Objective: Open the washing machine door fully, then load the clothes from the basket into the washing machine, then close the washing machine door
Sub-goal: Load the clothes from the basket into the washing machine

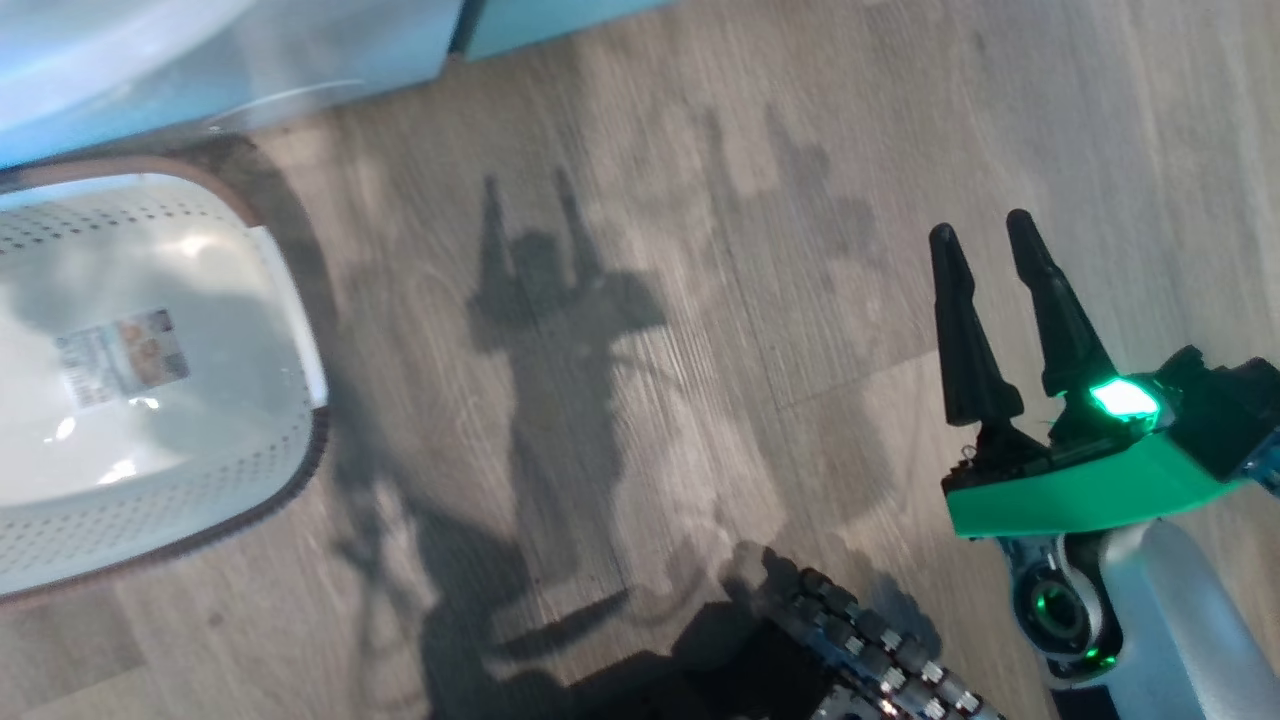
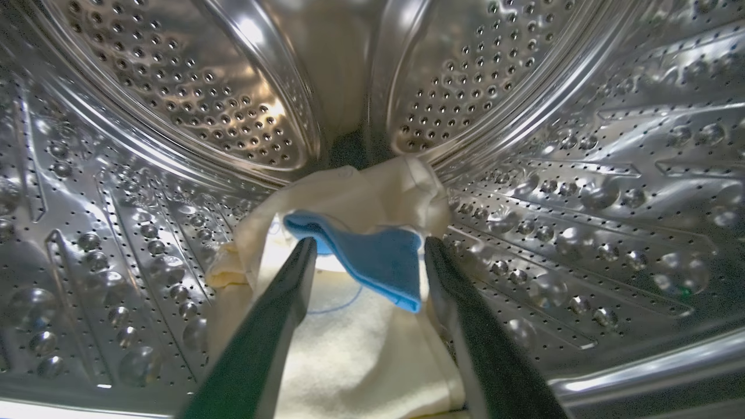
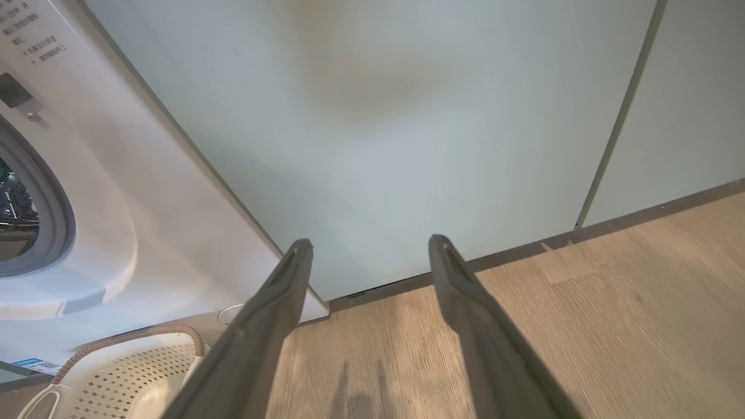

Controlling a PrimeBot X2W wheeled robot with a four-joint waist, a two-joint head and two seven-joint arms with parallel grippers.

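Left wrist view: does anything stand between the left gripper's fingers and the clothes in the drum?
Nothing visible does. The left gripper is open inside the steel drum, and the clothes lie right between its fingers, a blue piece on the pale yellow fabric.

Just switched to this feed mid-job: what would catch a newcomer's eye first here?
The shiny perforated steel drum surrounds the open left gripper, a bright blue piece on pale yellow clothes between its fingers. In the head view, the cream basket at left shows a bare labelled bottom; the open right gripper, green-lit, hovers at right.
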